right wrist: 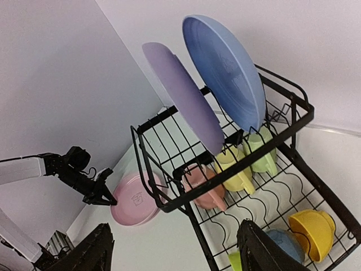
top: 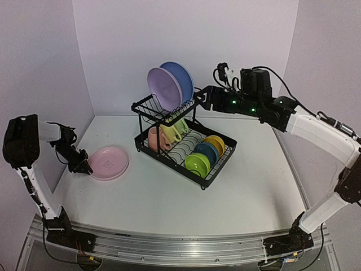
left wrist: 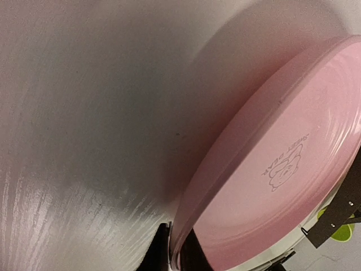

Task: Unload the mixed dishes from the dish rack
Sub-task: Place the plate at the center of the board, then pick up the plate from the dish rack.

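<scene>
The black wire dish rack [top: 217, 169] stands mid-table. Its upper basket holds a lilac plate [top: 164, 89] and a blue plate [top: 180, 78] on edge. Under it lie pink [top: 157, 139], yellow [top: 171, 132] and pale-green [top: 181, 125] mugs. Green [top: 197, 165], blue [top: 206, 152] and yellow [top: 215, 144] bowls stand in the lower tray. A pink plate [top: 110, 162] rests on the table at left. My left gripper [top: 84, 165] is shut on its near rim [left wrist: 176, 248]. My right gripper [top: 200, 100] hovers open and empty by the upper basket's right side, above the rack [right wrist: 175, 254].
The white table [top: 169, 209] is enclosed by pale walls at the back and both sides. The left wall stands close behind my left arm. The rack's upper bar [right wrist: 237, 169] lies just in front of my right fingers [right wrist: 259, 248].
</scene>
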`<control>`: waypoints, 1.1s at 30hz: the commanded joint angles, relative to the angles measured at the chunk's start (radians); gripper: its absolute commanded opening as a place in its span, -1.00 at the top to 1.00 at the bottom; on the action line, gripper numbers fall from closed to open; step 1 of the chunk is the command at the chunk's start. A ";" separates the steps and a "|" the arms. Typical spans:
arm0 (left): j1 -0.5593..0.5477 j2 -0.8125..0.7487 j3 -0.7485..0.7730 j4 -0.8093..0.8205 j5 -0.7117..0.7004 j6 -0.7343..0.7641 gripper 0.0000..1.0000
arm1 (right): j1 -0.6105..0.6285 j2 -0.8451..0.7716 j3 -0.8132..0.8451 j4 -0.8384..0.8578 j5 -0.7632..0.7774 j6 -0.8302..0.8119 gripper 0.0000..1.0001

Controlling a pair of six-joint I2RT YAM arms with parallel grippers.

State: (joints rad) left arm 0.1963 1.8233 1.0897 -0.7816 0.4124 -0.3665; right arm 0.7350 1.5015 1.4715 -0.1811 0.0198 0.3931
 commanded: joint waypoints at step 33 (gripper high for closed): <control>-0.151 -0.352 0.298 0.238 -0.042 0.181 -0.32 | 0.129 0.652 0.595 0.358 0.608 -0.657 0.86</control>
State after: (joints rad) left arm 0.0744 1.5447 1.3426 -0.6303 0.3448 -0.2483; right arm 0.8497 2.1582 2.0499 0.0655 0.5751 -0.2124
